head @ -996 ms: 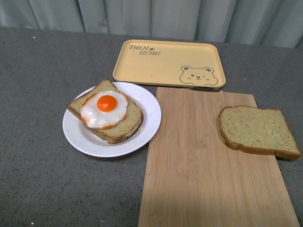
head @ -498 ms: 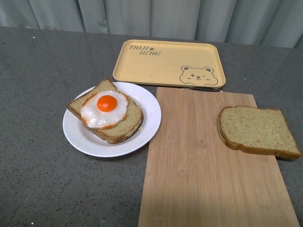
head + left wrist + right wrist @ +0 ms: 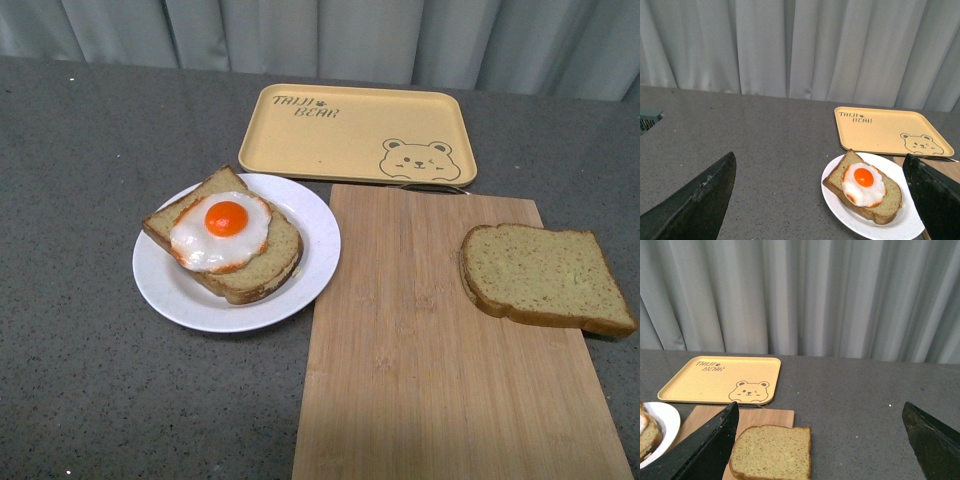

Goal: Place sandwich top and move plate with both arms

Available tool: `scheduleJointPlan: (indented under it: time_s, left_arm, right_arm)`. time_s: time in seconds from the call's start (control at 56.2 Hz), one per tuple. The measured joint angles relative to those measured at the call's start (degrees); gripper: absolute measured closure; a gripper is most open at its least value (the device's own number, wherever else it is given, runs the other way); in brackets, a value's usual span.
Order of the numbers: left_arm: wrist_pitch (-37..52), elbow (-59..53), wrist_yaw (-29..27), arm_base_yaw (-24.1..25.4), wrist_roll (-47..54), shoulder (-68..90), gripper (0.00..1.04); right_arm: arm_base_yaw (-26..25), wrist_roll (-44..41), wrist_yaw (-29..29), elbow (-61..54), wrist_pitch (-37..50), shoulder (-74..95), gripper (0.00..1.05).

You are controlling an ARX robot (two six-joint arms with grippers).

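Counted two bread slices, one egg, one plate, one tray, one board. The bare, roughly square tan-brown wholemeal slice with darker crust, the sandwich top, lay flat on the right side of the pale rectangular bamboo cutting board, its right corner overhanging the board's edge. The second slice sat on the round plain white shallow plate and carried a single fried egg with an orange yolk. The plate was on the dark grey speckled tabletop, left of the board, rim right against the board's left edge and well apart from the bare slice. The rectangular yellow tray lay behind the board, empty, printed "TAIJI BEAR" with a small paw mark and a line-drawn bear face in one corner. No other text was readable. Left gripper: black fingers spread wide, nothing between them, raised off the table. Right gripper: same, spread wide, gripping nothing, bare slice in its view.
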Motion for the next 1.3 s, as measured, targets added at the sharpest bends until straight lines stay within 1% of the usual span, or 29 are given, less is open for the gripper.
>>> scheduleJointPlan:
  time_s: [1.298]
  left_arm:
    - [0.0,0.0,0.0,0.0,0.0,0.0,0.07]
  right_arm:
    - [0.0,0.0,0.0,0.0,0.0,0.0,0.09]
